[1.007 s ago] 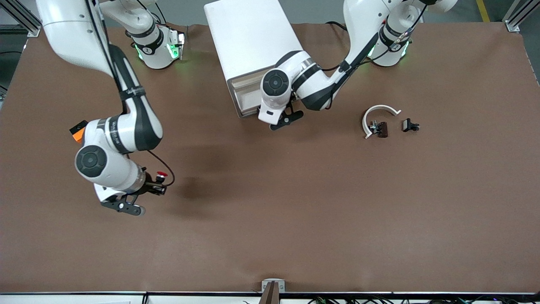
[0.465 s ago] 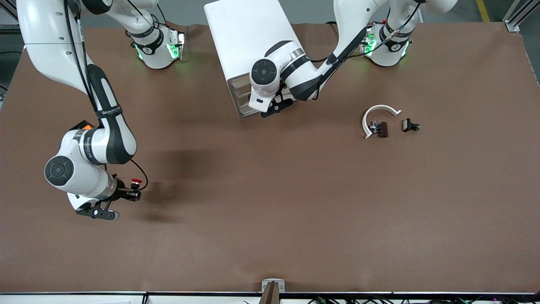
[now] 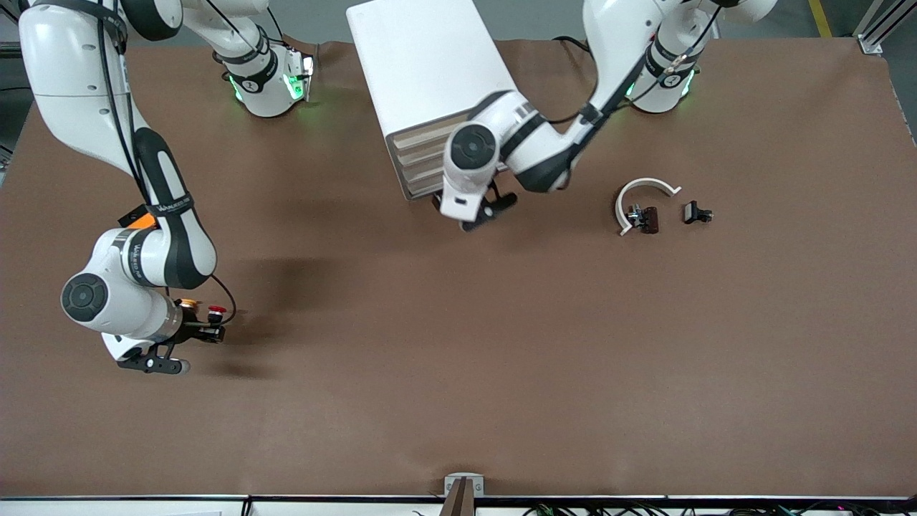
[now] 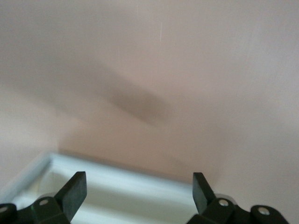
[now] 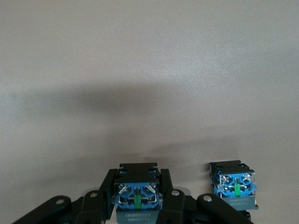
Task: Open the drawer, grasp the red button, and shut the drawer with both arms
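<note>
The button (image 3: 216, 311), with a red cap and a blue base (image 5: 138, 200), sits between the fingers of my right gripper (image 3: 213, 326) (image 5: 138, 179), which is shut on it. The gripper is low over the table toward the right arm's end. The white cabinet (image 3: 423, 64) shows four drawer fronts (image 3: 424, 162) that look flush. My left gripper (image 3: 491, 204) (image 4: 138, 182) stands open just in front of the drawers with nothing between its fingers. In the left wrist view a white edge (image 4: 121, 179) lies under the open jaws.
A like button with an orange cap (image 3: 188, 304) (image 5: 233, 184) stands right beside the held one. An orange cube (image 3: 145, 223) peeks out from under the right arm. A white curved piece (image 3: 641, 192) and two small dark parts (image 3: 647, 219) (image 3: 696, 213) lie toward the left arm's end.
My right arm has carried the button toward its end of the table, down beside the orange-capped one. My left gripper went in against the drawer fronts, then drew back.
</note>
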`<state>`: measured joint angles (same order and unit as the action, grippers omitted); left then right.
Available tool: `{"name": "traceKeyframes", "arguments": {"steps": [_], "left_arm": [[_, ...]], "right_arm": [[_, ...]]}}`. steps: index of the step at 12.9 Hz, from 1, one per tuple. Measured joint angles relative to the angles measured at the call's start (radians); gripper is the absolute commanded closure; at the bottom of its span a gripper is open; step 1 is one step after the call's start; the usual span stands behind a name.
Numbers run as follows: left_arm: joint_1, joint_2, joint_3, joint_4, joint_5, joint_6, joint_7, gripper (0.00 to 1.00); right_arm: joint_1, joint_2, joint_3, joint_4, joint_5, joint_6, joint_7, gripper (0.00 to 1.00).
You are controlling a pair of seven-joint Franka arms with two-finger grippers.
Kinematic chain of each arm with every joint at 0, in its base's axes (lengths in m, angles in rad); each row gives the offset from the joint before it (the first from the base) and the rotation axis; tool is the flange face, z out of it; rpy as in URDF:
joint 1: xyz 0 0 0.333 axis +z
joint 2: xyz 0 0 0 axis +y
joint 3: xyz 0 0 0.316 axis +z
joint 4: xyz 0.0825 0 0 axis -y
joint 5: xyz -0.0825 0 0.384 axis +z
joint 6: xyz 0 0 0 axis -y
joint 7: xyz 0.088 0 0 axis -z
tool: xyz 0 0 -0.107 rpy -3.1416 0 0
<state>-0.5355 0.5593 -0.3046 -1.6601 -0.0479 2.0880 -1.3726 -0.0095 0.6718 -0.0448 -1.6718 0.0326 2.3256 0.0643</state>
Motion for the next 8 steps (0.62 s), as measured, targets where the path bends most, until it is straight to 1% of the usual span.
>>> {"name": "traceKeyframes", "arguments": {"steps": [2, 4, 6, 8], "left_arm": [[0.062, -0.03, 0.035, 0.033, 0.092, -0.005, 0.002, 0.0], [0.148, -0.089, 0.04, 0.044, 0.168, -0.025, 0.011, 0.0], [0.231, -0.154, 0.042, 0.046, 0.212, -0.06, 0.082, 0.0], [0.308, -0.219, 0.044, 0.048, 0.224, -0.095, 0.205, 0.0]], "right_arm": [[0.001, 0.005, 0.01, -0.001, 0.008, -0.001, -0.001, 1.0], [0.004, 0.006, 0.018, -0.006, 0.008, -0.004, -0.001, 1.0], [0.007, 0.007, 0.022, -0.013, 0.008, -0.004, -0.001, 1.0], [0.009, 0.007, 0.024, -0.017, 0.008, -0.003, -0.001, 1.0]]}}
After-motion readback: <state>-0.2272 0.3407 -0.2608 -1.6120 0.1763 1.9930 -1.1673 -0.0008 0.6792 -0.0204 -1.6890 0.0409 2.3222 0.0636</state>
